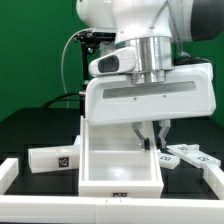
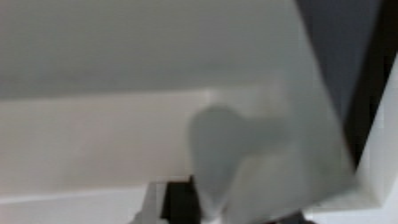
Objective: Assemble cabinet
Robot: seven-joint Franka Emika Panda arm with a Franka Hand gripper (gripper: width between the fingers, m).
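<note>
The cabinet body is a white open box tipped towards the exterior camera, its far end held up off the black table by my gripper. My gripper reaches down at the box's wall on the exterior view's right. In the wrist view a white panel fills the picture. A greyish panel edge runs down into my gripper, beside a dark finger. The jaws stand nearly together on that edge. A loose white panel with a tag marker lies at the exterior view's left of the box.
Flat white pieces with tag markers lie on the table at the exterior view's right. A low white rail borders the front and sides of the table. A green wall stands behind the arm.
</note>
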